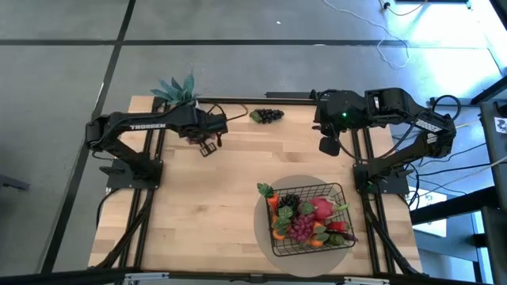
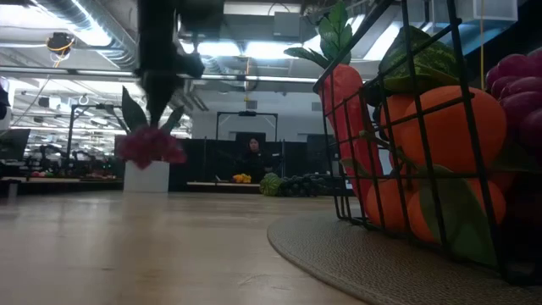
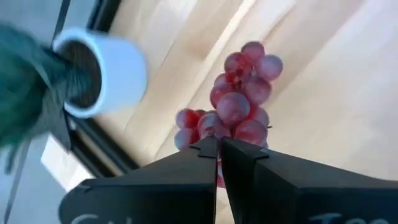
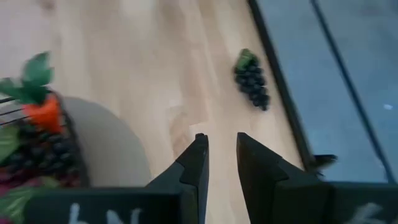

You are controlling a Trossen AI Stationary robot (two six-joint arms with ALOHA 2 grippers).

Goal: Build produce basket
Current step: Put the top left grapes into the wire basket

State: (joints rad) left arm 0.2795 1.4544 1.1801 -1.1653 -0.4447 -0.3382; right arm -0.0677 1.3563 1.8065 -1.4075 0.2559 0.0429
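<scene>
The basket [image 1: 310, 219] on the near right is almost full, the left gripper [image 1: 209, 145] at the far left pinches red grapes [image 3: 235, 109], dark grapes [image 1: 268, 115] wait far back, and the right gripper [image 4: 219, 146] hangs slightly open.

A robotics lab or open industrial workspace: a pale wooden table [image 1: 230, 198] on a black metal frame [image 1: 150, 206] stands on a bare grey concrete floor [image 1: 238, 71] with loose cables [image 1: 388, 47]. Behind it, exposed ceiling ducts [image 2: 85, 25], strip lights [image 2: 229, 49], rows of workbenches [image 2: 51, 174] and a seated person [image 2: 252, 157] at a far desk
</scene>
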